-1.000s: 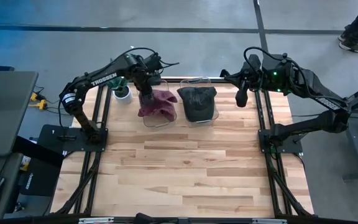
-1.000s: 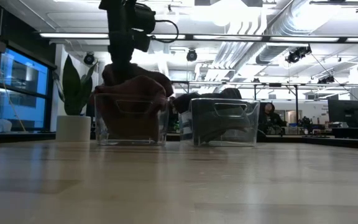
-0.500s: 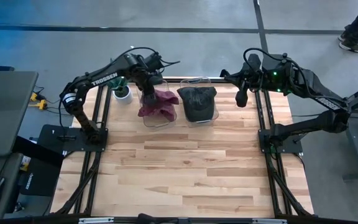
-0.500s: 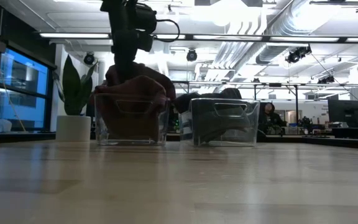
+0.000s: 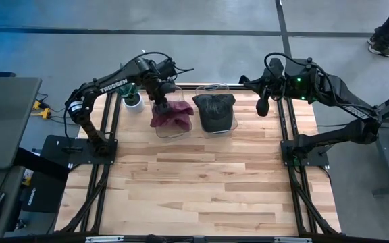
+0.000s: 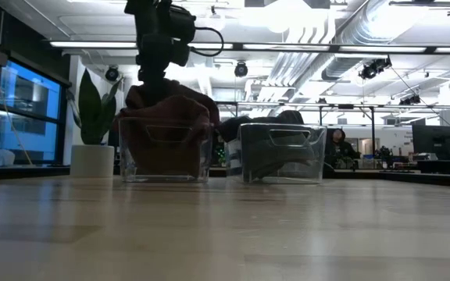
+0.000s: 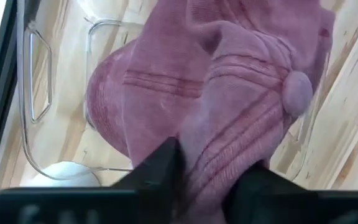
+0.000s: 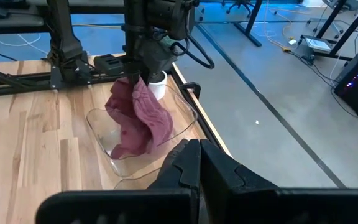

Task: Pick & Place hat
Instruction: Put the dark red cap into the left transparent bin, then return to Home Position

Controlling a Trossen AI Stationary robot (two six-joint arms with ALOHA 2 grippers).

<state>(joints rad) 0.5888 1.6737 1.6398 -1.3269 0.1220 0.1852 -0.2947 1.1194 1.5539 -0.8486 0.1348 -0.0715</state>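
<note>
From above, the left gripper (image 5: 159, 101) sits at the 11 o'clock part of the counter (image 5: 201, 182), down on the maroon hat (image 5: 171, 113) that lies heaped in the left clear bin (image 5: 174, 129). Just beside it at 12 o'clock, a dark hat (image 5: 215, 110) fills the right bin (image 5: 229, 125). A small potted plant (image 5: 133, 99) stands on the counter's edge just past the left bin. The right gripper (image 5: 263, 106) hangs near 1 o'clock, apart from both bins.

At counter level, the left gripper (image 6: 153, 74) comes down onto the maroon hat (image 6: 166, 109), which bulges over the bin's rim (image 6: 165, 160).

From the left wrist, two dark fingers (image 7: 160, 168) stand a little apart with a fold of maroon hat (image 7: 229, 106) between them, still touching the cloth.

From the right wrist, the right arm's fingers (image 8: 188, 165) are pressed together, holding nothing; the maroon hat (image 8: 138, 118) shows farther off.
</note>
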